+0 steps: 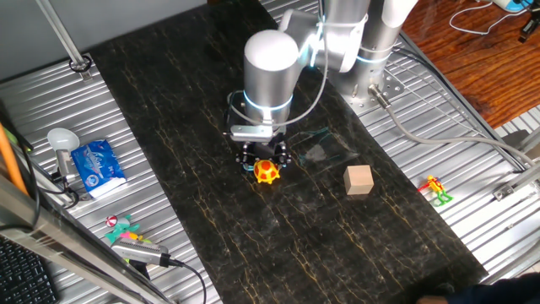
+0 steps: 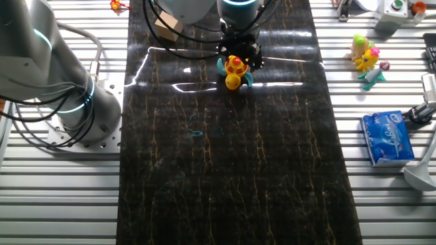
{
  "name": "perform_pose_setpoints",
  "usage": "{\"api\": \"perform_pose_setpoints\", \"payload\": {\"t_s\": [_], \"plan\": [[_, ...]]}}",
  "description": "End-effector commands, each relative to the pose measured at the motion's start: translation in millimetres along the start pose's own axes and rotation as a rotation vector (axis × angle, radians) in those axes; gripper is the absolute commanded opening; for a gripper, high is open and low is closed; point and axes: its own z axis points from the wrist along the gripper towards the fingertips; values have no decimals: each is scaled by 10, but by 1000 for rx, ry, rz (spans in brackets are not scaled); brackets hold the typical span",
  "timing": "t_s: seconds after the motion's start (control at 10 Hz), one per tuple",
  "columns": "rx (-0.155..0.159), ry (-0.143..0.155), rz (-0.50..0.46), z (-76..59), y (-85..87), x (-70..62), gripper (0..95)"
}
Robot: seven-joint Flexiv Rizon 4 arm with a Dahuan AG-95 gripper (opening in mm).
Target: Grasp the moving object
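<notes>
Nearest, along the ribbed metal table (image 1: 472,215) edge on one side of the dark mat (image 1: 219,219), lie a small colourful toy (image 1: 121,226), a blue tissue packet (image 1: 98,168) and a white scoop (image 1: 62,139). Across the mat, near the opposite edge, a thin yellow-red-green figure (image 1: 435,191) lies on the metal. Farther in, on the mat, a tan wooden cube (image 1: 359,180) stands apart from the arm. At mid-mat the yellow-and-orange toy figure (image 1: 267,172) sits directly beneath the gripper (image 1: 264,160), its red top and bluish side bits clear in the other fixed view (image 2: 234,72). Black fingers (image 2: 255,57) flank the toy's upper part; whether they actually clamp it cannot be told. Farthest, the arm base (image 1: 371,84) is bolted by the mat's long edge.
</notes>
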Motion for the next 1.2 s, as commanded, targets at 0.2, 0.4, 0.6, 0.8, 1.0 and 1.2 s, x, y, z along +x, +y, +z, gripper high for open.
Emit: {"api": "perform_pose_setpoints", "payload": {"t_s": [0.2,0.4,0.6,0.8,1.0,1.2], "plan": [[-2,-10,28,27,20,-6,570],[-17,-34,71,28,20,-6,0],[-21,-34,86,27,21,-8,0],[-27,-22,90,6,12,-13,0],[-33,-16,91,-11,4,-14,0],[-44,-2,88,-139,-52,-19,0]]}}
